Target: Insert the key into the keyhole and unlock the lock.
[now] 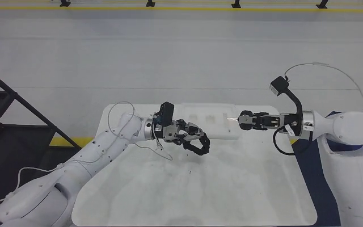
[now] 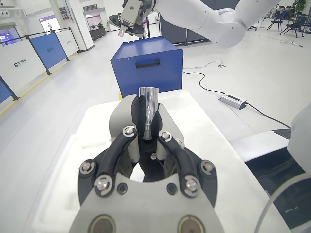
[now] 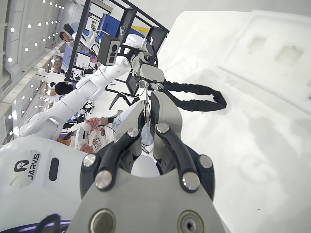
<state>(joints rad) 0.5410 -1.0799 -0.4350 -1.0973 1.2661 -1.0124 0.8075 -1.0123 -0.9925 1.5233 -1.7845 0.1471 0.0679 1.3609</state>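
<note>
**Key** [image 1: 231,119]: small metal key. The right gripper [image 1: 241,120] is pinching it by the head, fingers pressing together on it. The blade is sticking out past the fingertips and pointing toward the left gripper [image 1: 190,135]. The key is hanging over the far part of the surface [image 1: 170,193], apart from the lock. In the right wrist view the key [image 3: 146,112] is showing edge-on between the fingers. In the left wrist view the right gripper [image 2: 122,29] is hanging farther off and higher, with the key [image 2: 120,33] jutting out of it.

**Lock** [image 2: 148,107]: chrome cylinder with a black cable loop [image 1: 199,148]. The left gripper [image 2: 147,116] is clamping the cylinder between its black-padded fingers [image 2: 135,109], which are closing tightly on it. The end of the cylinder is protruding beyond the fingertips and facing the right gripper. The cable loop [image 3: 201,96] is trailing from the lock over the middle of the surface. The keyhole is too small to make out.

**Surface**: white, carrying both arms' work area. The two grippers are facing each other across a gap above it.

**Foam tray** [image 1: 218,109]: white block with square recesses. It is lying along the far edge of the surface, below the gap between the grippers.

**Blue cabinet** [image 2: 148,61]: metal box with a black handle. It is standing on the floor just beyond the end of the surface.
</note>
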